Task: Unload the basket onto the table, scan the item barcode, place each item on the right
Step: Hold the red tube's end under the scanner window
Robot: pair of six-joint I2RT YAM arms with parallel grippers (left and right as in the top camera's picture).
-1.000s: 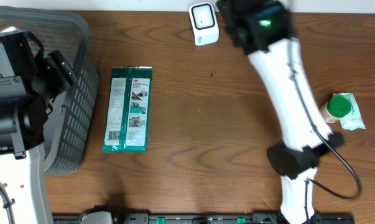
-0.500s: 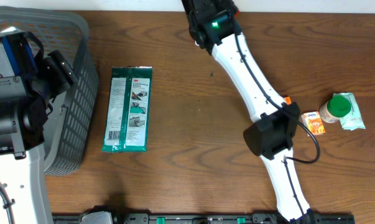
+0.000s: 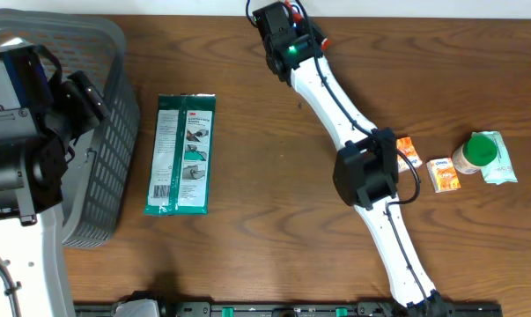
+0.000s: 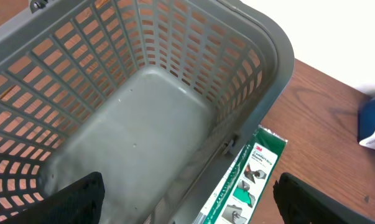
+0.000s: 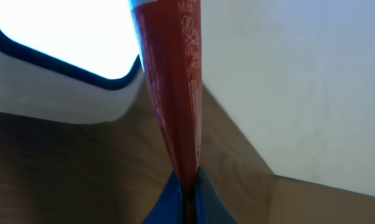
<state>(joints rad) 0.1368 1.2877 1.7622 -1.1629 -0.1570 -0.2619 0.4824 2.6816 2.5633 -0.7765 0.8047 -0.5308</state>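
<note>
My right gripper (image 5: 187,200) is shut on a thin red packet (image 5: 172,81), gripped edge-on between its blue fingertips (image 5: 207,196). The packet stands up in front of the white scanner (image 5: 63,93), whose bright, dark-rimmed window fills the upper left of the right wrist view. In the overhead view the right gripper (image 3: 281,19) reaches to the table's far edge with a sliver of the red packet (image 3: 289,8) showing, and it hides the scanner. My left gripper (image 4: 190,205) hangs open above the grey basket (image 4: 262,37), holding nothing.
A green flat packet (image 3: 182,154) lies on the wooden table just right of the basket (image 3: 106,167). Two small orange packets (image 3: 408,150) (image 3: 443,173) and a green-capped bottle (image 3: 478,151) sit at the right. The right arm's elbow (image 3: 364,172) stretches across the middle.
The right arm has swung left along the far edge and now covers the scanner. Its elbow shifted left too, uncovering the orange packets. The left arm has stayed still.
</note>
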